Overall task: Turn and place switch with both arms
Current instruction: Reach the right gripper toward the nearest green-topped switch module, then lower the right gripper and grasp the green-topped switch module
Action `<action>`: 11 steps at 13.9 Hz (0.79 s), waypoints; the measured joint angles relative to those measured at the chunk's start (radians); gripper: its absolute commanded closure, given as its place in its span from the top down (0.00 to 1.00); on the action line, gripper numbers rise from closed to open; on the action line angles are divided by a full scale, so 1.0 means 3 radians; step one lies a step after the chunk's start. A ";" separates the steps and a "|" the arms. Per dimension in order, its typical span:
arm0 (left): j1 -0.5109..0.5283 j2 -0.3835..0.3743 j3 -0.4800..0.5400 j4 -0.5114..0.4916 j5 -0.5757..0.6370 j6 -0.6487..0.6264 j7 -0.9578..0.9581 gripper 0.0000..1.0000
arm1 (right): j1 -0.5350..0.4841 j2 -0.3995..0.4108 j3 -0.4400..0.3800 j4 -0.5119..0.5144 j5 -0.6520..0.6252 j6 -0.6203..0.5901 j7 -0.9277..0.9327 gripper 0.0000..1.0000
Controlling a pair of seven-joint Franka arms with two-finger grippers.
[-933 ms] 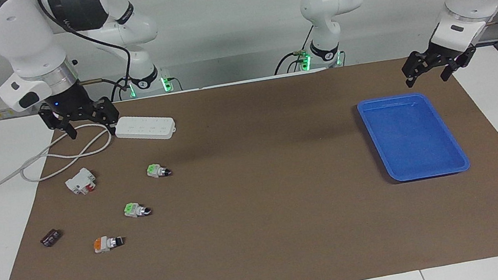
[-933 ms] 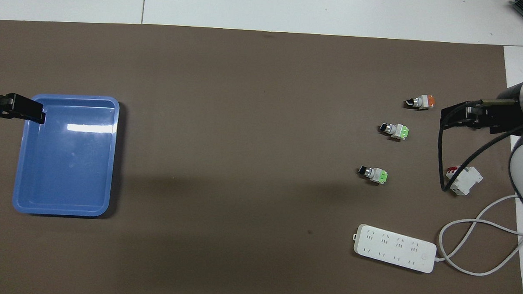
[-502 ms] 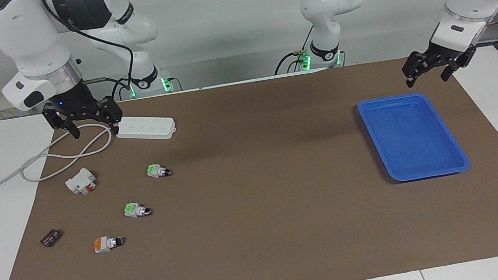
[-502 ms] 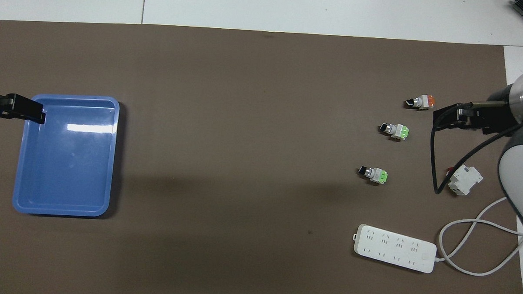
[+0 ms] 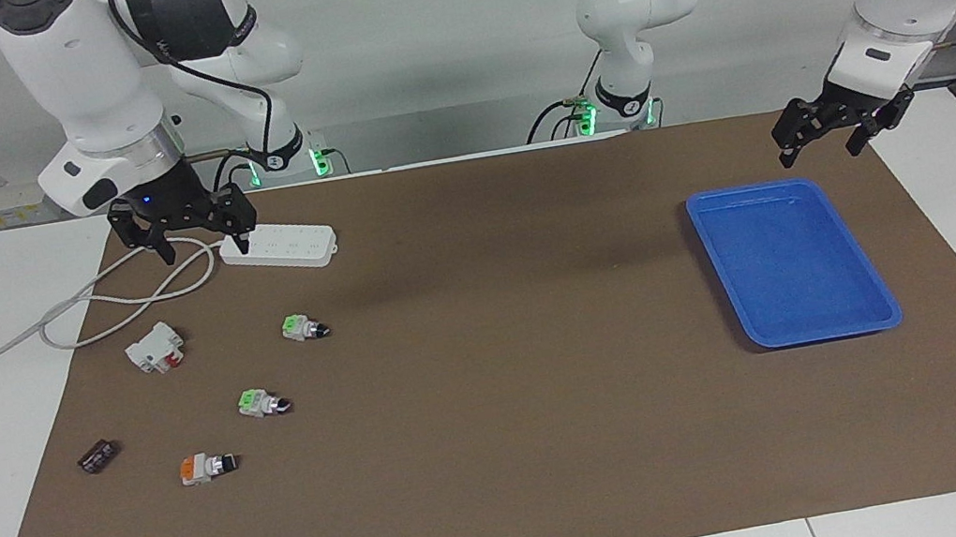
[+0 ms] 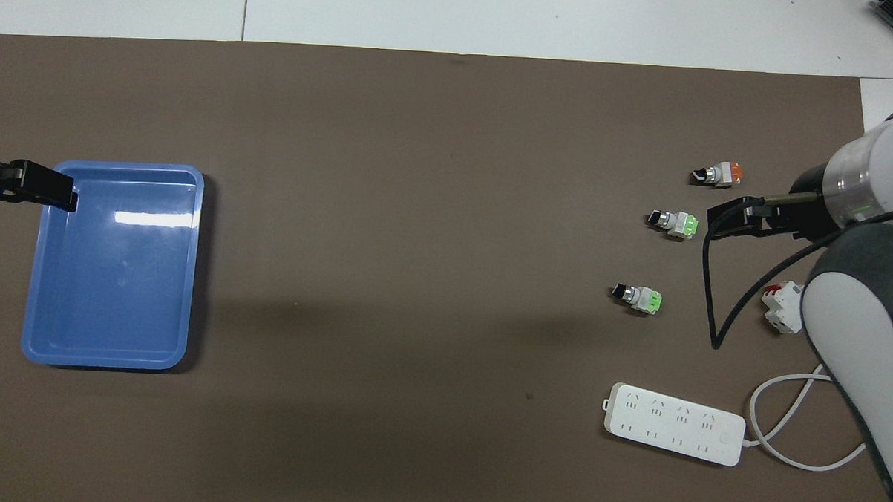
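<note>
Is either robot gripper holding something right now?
No. The right gripper hangs open over the mat near the switches, the left gripper open near the blue tray; both empty.

You have two green-ended switches [image 5: 303, 328] [image 5: 262, 402], one orange-ended switch [image 5: 206, 466], one white block with a red lever [image 5: 155, 347], one small dark part [image 5: 97, 455], one power strip [image 5: 278, 244], one blue tray [image 5: 888, 311] and two claws [image 5: 202, 247] [image 5: 819, 151].

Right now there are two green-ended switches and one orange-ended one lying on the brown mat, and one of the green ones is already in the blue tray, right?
Not quite. The blue tray holds nothing. Both green-ended switches lie on the brown mat toward the right arm's end, with the orange-ended switch beside them. The overhead view shows this plainly.
</note>
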 measured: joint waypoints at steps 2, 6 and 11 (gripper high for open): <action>0.0000 0.0000 0.0000 0.0000 0.0000 0.0000 0.0000 1.00 | 0.0020 -0.0135 0.0004 -0.0354 0.0002 0.0204 -0.0333 1.00; 0.0000 0.0000 0.0000 0.0000 0.0000 0.0000 0.0000 1.00 | 0.0056 -0.0289 0.0006 -0.1000 0.0015 0.0618 -0.1451 1.00; 0.0000 0.0000 0.0000 0.0000 0.0000 0.0000 0.0000 1.00 | 0.0041 -0.0298 -0.0006 -0.1326 0.0041 0.0754 -0.3085 1.00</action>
